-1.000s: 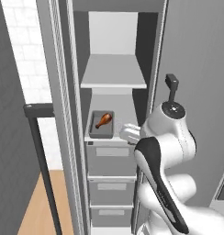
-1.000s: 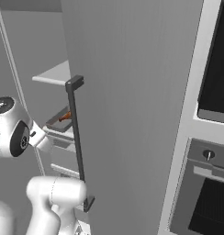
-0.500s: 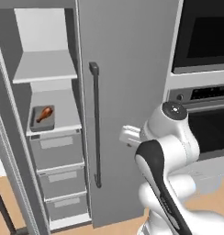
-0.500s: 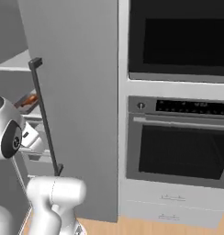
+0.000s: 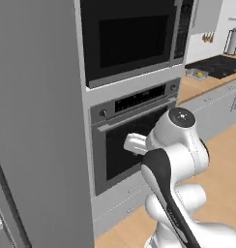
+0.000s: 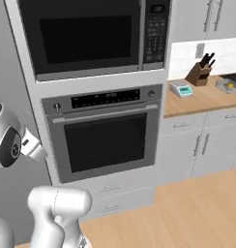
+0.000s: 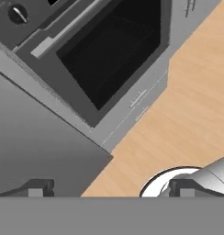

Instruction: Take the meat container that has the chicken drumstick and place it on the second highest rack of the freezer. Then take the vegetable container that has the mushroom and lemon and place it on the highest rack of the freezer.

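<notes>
With the base swinging right from the open freezer, where the drumstick container was sitting shelved, toward the black-glass wall oven (image 5: 132, 145), the empty jaws are standing apart, suggesting vegetable-container retrieval.

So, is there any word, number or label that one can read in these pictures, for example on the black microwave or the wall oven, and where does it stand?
None can be read as text.
Black microwave keypad: rows of pale marks, too small to read.
Small display at the keypad's top: faint, blurred.
Wall oven control strip: pale dashes, blurred; also in the left base view.
Small white kitchen scale: greenish display, no legible digits.
</notes>
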You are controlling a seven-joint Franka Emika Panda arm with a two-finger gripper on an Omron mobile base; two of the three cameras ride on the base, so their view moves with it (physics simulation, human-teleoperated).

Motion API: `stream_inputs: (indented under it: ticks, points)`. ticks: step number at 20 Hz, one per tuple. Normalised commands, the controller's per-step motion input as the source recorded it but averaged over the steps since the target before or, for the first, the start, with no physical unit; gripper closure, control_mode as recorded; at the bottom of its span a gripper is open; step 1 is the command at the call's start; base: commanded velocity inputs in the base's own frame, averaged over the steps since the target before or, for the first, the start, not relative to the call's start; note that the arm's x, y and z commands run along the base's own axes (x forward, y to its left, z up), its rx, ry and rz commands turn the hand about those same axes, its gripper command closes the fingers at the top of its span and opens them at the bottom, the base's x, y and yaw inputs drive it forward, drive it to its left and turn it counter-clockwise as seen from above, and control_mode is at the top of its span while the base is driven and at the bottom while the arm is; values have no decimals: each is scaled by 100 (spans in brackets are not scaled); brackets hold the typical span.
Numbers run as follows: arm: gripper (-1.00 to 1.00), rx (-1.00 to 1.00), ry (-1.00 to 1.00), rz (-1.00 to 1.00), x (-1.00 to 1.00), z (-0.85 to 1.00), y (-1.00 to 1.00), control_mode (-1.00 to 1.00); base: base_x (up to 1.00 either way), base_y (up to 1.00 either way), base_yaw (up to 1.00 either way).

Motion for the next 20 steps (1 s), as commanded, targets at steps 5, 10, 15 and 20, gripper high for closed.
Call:
stream_inputs:
  ticks: [5, 10, 15, 20]
  points:
    - [-100, 0, 0, 0, 0, 0, 0, 100, 43, -100, -35]
    - [-100, 0, 0, 0, 0, 0, 0, 100, 73, -100, -13]
    - [-100, 0, 0, 0, 0, 0, 0, 100, 84, -100, -1]
    - [-100, 0, 0, 0, 0, 0, 0, 100, 87, -100, 1]
